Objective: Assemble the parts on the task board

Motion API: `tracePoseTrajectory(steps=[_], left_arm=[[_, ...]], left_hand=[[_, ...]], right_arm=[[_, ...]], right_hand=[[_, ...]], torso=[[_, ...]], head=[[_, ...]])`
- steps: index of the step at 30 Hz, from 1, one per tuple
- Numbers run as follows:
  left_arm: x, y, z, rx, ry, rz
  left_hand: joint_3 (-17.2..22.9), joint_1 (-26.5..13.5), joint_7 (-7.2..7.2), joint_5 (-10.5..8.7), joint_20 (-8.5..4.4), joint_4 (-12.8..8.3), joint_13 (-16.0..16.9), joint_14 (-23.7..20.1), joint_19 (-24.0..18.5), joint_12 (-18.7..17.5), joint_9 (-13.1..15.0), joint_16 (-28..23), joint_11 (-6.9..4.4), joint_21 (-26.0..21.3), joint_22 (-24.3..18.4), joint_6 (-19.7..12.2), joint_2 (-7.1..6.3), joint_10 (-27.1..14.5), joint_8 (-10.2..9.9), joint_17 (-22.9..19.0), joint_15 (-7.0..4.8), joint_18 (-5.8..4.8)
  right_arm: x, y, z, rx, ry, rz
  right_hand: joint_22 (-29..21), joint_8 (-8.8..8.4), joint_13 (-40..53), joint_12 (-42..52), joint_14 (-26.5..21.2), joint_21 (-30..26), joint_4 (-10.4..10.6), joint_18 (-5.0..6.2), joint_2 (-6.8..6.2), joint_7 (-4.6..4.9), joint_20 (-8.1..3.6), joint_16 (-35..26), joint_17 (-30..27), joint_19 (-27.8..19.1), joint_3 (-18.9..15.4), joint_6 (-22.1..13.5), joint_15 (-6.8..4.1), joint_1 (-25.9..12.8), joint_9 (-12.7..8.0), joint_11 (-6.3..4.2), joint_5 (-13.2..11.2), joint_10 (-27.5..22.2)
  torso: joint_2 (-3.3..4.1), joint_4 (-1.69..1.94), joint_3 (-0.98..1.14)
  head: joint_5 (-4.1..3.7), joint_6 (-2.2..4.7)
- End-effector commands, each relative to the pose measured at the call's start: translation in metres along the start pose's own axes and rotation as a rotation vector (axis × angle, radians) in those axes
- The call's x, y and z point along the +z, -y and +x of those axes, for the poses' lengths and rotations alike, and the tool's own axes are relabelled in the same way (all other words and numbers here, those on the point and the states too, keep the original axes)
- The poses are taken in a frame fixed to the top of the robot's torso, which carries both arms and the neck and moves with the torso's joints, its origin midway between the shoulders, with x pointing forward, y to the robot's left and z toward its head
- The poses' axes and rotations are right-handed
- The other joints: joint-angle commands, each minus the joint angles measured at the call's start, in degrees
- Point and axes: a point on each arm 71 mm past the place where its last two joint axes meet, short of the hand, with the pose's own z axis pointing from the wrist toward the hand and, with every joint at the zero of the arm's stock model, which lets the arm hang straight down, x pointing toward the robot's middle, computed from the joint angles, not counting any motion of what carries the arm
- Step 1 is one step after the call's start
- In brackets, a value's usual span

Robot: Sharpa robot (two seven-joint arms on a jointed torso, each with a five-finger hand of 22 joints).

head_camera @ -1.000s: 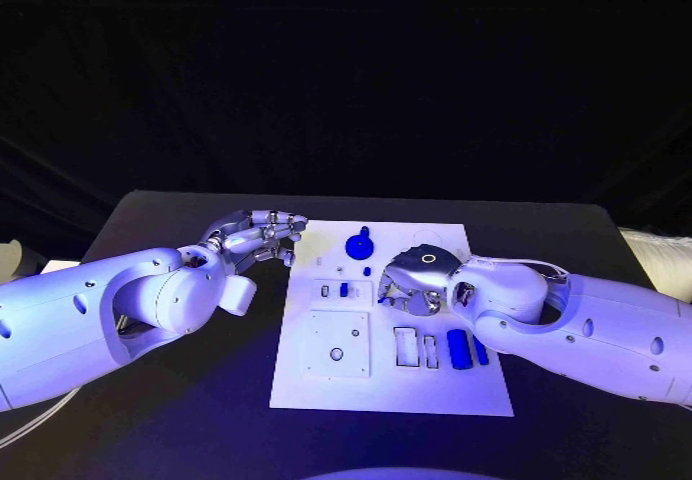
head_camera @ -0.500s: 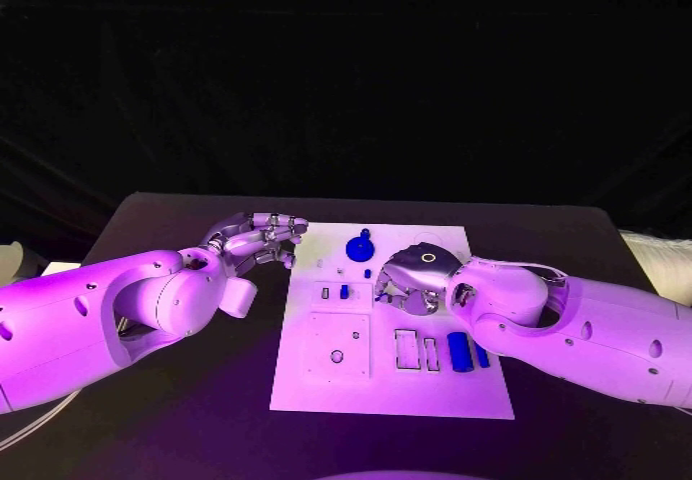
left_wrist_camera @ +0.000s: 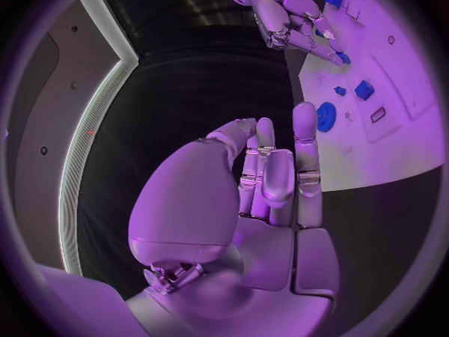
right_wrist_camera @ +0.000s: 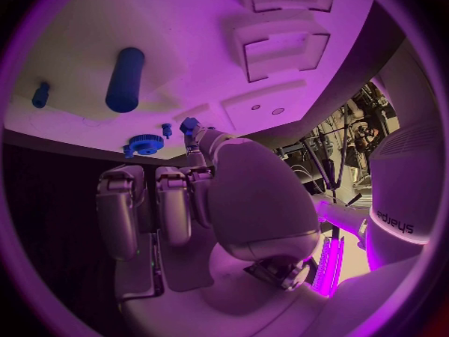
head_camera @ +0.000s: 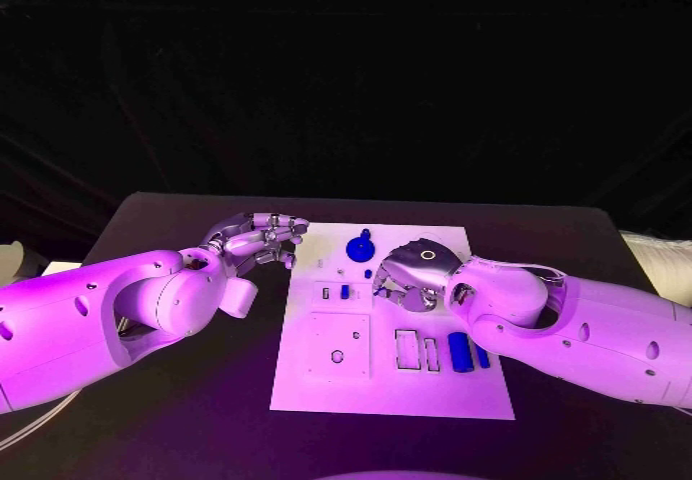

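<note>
The white task board (head_camera: 389,390) lies mid-table. On it are a blue gear (head_camera: 361,245), a small blue part (head_camera: 368,272), another small blue part (head_camera: 343,291) and a blue cylinder (head_camera: 459,350). My right hand (head_camera: 411,268) hovers over the board's far middle, fingers curled down. Its fingertips (left_wrist_camera: 322,45) reach a small blue part (left_wrist_camera: 343,58); whether they pinch it I cannot tell. The right wrist view has that part (right_wrist_camera: 190,125) at the thumb tip, with the gear (right_wrist_camera: 143,144) and cylinder (right_wrist_camera: 124,79) nearby. My left hand (head_camera: 260,238) hangs beside the board's far left corner, fingers drawn together and holding nothing (left_wrist_camera: 272,180).
The board carries several empty rectangular recesses (head_camera: 418,350) and a raised square block (head_camera: 338,343). Black table (head_camera: 173,400) surrounds the board on both sides. The board's edge (left_wrist_camera: 374,176) lies just past my left hand's fingers.
My right hand has crept a little toward the board's far side, closer to the small blue part by the gear. The left hand has stayed put.
</note>
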Motion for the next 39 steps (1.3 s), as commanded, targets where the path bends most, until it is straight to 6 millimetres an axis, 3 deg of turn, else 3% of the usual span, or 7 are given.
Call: tracePoseTrajectory(steps=[1,6,16,22,26,32,39], left_arm=[[0.000,0.001,0.002,-0.005,-0.010,0.004],[0.000,0.001,0.001,-0.005,-0.008,0.004],[-0.001,0.001,-0.001,-0.004,-0.002,0.010],[-0.002,0.003,-0.005,-0.002,0.014,0.024],[-0.002,0.004,-0.008,0.000,0.024,0.033],[-0.002,0.007,-0.015,0.008,0.055,0.054],[-0.003,0.011,-0.029,0.004,0.112,0.079]], left_hand=[[-0.1,0.0,0.18,0.20,0.24,-0.1,-0.1,-0.2,0.1,0.3,-0.1,-0.3,0.02,-0.3,-0.1,-0.1,0.15,-0.4,-0.3,-0.1,-0.01,0.91],[-0.1,0.0,0.18,0.20,0.24,-0.1,-0.1,-0.2,0.1,0.3,-0.1,-0.3,0.02,-0.3,-0.1,-0.1,0.15,-0.4,-0.3,-0.1,-0.01,0.91],[-0.1,-0.1,0.20,0.20,0.26,-0.1,-0.1,-0.3,0.1,0.3,-0.1,-0.3,0.05,-0.4,-0.1,-0.1,0.19,-0.4,-0.3,-0.1,0.01,0.91],[-0.1,-0.1,0.22,0.20,0.26,-0.1,-0.1,-0.3,0.0,0.3,-0.1,-0.3,0.06,-0.4,-0.1,-0.1,0.21,-0.5,-0.3,-0.2,0.02,0.92],[-0.1,-0.1,0.22,0.20,0.27,-0.1,-0.2,-0.3,0.0,0.3,-0.2,-0.3,0.06,-0.4,-0.1,-0.1,0.23,-0.5,-0.3,-0.1,0.02,0.92],[-0.1,-0.1,0.22,0.21,0.27,-0.1,-0.2,-0.2,0.1,0.3,-0.2,-0.2,0.06,-0.2,0.0,-0.1,0.25,-0.5,-0.3,0.0,0.02,0.88],[-0.1,-0.1,0.22,0.21,0.27,-0.1,-0.2,-0.2,0.1,0.3,-0.2,-0.2,0.06,-0.2,0.0,-0.1,0.25,-0.5,-0.3,0.0,0.02,0.88]], right_arm=[[0.001,-0.002,-0.003,-0.028,0.033,-0.004],[0.004,-0.006,-0.005,-0.032,0.052,-0.009],[0.025,-0.011,-0.019,-0.085,0.076,-0.005],[0.043,-0.018,-0.027,-0.137,0.093,0.001],[0.055,-0.023,-0.033,-0.164,0.103,-0.001],[0.069,-0.025,-0.035,-0.199,0.097,0.006],[0.083,-0.028,-0.029,-0.229,0.067,0.003]], right_hand=[[15.1,2.13,13.3,0.3,6.0,0.4,0.1,-0.39,0.05,-1.50,-0.38,0.2,15.1,5.9,0.4,2.9,-0.47,0.4,1.0,-0.41,0.4,4.3],[15.1,2.15,13.3,0.4,6.0,0.4,0.1,-0.39,0.06,-1.51,-0.39,0.2,15.1,5.9,0.4,2.9,-0.48,0.4,1.0,-0.42,0.4,4.3],[15.1,2.19,13.4,0.4,6.0,0.4,0.1,-0.39,0.12,-1.51,-0.43,0.2,15.1,5.9,0.5,3.0,-0.52,0.3,1.0,-0.45,0.4,4.4],[15.1,2.20,13.3,0.4,6.0,0.4,0.1,-0.39,0.16,-1.51,-0.44,0.2,15.1,5.9,0.5,3.0,-0.52,0.3,1.0,-0.46,0.4,4.4],[15.1,2.20,13.3,0.4,6.0,0.4,0.1,-0.39,0.17,-1.51,-0.45,0.2,15.1,5.9,0.5,3.0,-0.52,0.3,1.0,-0.47,0.4,4.4],[15.1,2.20,13.3,0.4,6.0,0.4,0.1,-0.39,0.17,-1.51,-0.45,0.2,15.1,5.9,0.6,3.0,-0.52,0.3,1.0,-0.47,0.4,4.3],[15.1,2.20,13.3,0.3,6.0,0.4,0.1,-0.39,0.19,-1.53,-0.47,0.2,15.1,5.9,0.6,2.9,-0.52,0.3,1.0,-0.49,0.4,4.3]], torso=[[-0.03,0.00,0.03],[0.00,0.05,0.03],[-0.01,0.30,-0.22],[0.08,0.74,-0.60],[0.10,0.74,-0.55],[0.13,1.09,-0.87],[0.15,0.91,-0.69]], head=[[0.02,0.00],[0.04,0.11],[0.34,0.42],[0.36,0.65],[0.58,0.93],[0.37,1.24],[0.81,1.52]])
